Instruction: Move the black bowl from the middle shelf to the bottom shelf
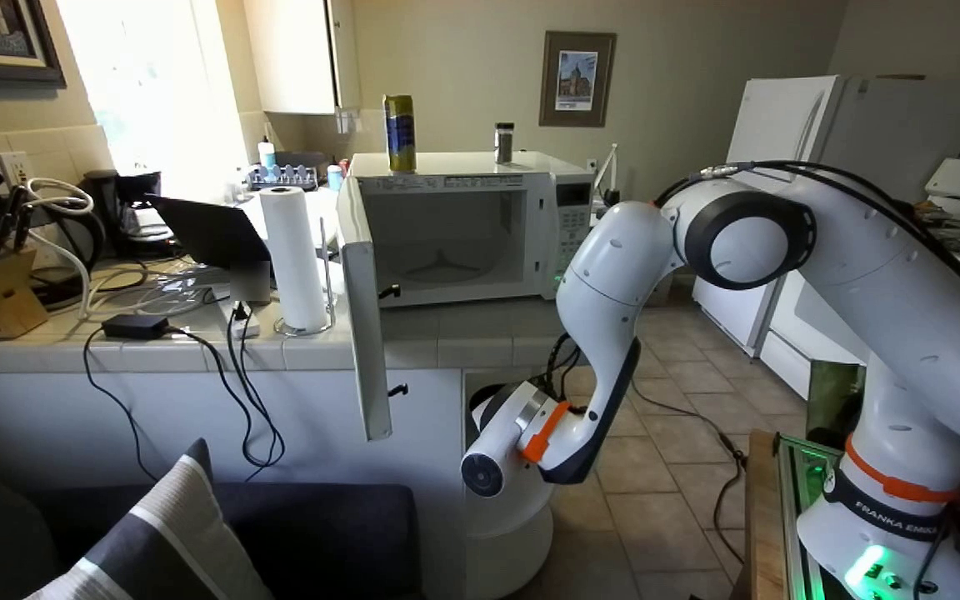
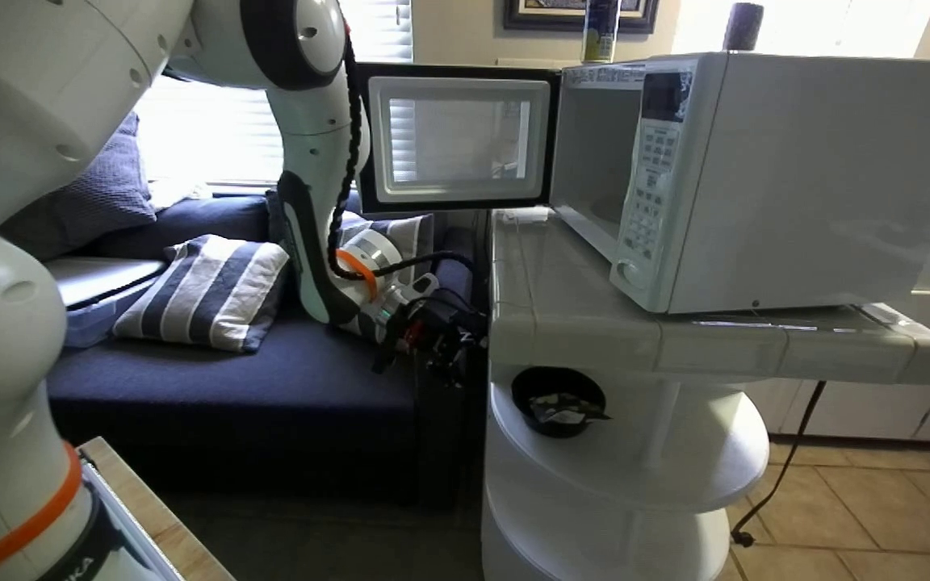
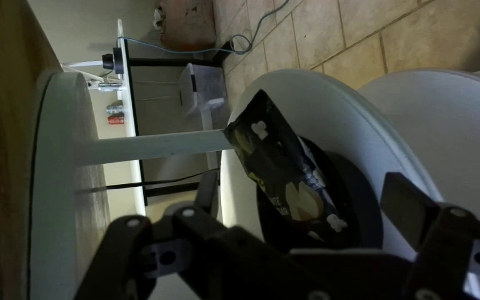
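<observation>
The black bowl (image 2: 550,428) stands upright on the white middle shelf (image 2: 691,452), under the countertop. It holds a dark snack bag (image 2: 566,407) that sticks out past its rim. The bottom shelf (image 2: 594,541) lies below. My gripper (image 2: 441,343) is beside the shelf unit, to the left of the bowl in that exterior view. In the wrist view my gripper (image 3: 308,199) is open with its fingers wide apart. The bowl (image 3: 367,208) and the bag (image 3: 281,166) appear between the fingers, and I see no contact. In an exterior view the wrist hides the gripper.
The tiled countertop (image 2: 562,274) overhangs the shelves. A microwave (image 2: 820,177) stands on it with its door (image 2: 457,141) swung open over the arm's side. A post (image 3: 161,146) joins the middle shelf to the surface above. A dark sofa (image 2: 271,387) is beside the unit.
</observation>
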Available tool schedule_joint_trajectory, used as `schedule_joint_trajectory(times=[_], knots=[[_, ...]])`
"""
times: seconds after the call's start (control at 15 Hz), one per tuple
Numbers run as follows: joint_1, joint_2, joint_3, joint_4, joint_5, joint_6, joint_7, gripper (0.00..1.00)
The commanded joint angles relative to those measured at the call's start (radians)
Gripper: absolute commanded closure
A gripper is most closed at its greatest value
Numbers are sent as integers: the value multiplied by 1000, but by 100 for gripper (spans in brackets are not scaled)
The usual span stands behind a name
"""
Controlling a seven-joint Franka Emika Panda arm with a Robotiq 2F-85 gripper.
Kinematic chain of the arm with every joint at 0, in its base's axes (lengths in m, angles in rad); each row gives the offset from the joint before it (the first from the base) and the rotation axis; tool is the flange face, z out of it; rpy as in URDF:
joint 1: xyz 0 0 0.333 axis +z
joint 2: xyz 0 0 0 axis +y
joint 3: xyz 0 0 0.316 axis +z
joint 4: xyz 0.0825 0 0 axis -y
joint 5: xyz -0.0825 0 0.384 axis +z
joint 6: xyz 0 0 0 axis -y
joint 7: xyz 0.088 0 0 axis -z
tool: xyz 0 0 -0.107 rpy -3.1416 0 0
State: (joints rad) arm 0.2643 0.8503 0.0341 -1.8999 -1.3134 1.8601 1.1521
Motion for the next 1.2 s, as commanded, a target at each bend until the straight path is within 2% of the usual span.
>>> schedule_joint_trajectory(times=[0.0, 0.67, 1.13], knots=[[-11, 74, -11, 62, -88, -17, 56, 0], [-34, 229, 3, 184, -318, 5, 110, 0], [-28, 327, 24, 267, -382, -11, 76, 0]])
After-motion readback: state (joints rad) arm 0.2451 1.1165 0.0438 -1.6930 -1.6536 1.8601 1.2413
